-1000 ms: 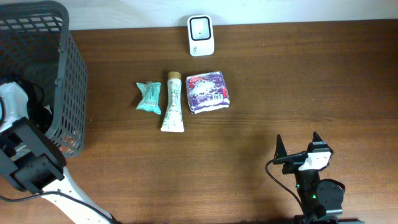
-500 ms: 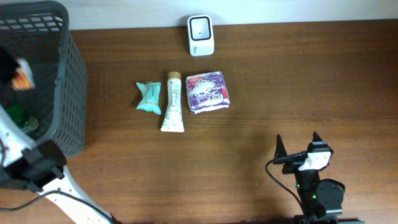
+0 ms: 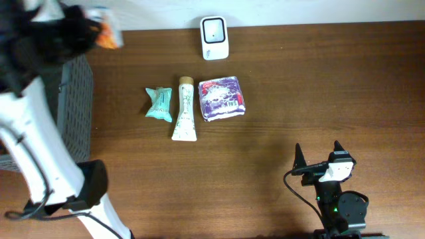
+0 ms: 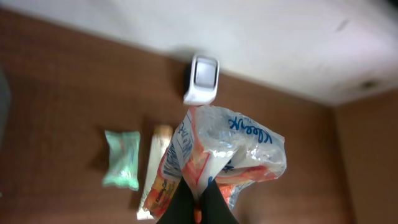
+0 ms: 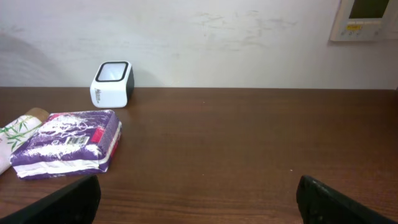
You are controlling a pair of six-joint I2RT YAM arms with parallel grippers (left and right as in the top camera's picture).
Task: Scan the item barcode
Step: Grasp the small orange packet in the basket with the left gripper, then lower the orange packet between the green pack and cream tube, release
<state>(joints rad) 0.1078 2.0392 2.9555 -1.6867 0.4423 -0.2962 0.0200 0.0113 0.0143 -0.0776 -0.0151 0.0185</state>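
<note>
The tissue pack (image 4: 227,155) is pinched in your left gripper (image 4: 198,200), whose dark fingers are closed tight on one crumpled edge of the wrapper. From the wrist view the pack runs away from the fingers, its long axis pointing roughly toward the scanner (image 4: 202,78), which sits just past the pack's far edge and slightly to the left. The wrapper is clear and crinkled, with blue Kleenex lettering and orange-red print. No barcode shows on the face you can see, so you cannot tell which side carries it.

Below the pack, on the table, lie a teal packet (image 4: 122,158) and a pale tube (image 4: 152,168). From overhead the pack is a blur (image 3: 106,30) high over the table's far left corner, beside the basket (image 3: 73,113) and well left of the scanner. Your left arm is roughly as far from the scanner as your right gripper (image 3: 319,149), which rests at the near edge, fingers spread wide and empty. I judge the pack must travel right and turn until its code faces the scanner window.
</note>
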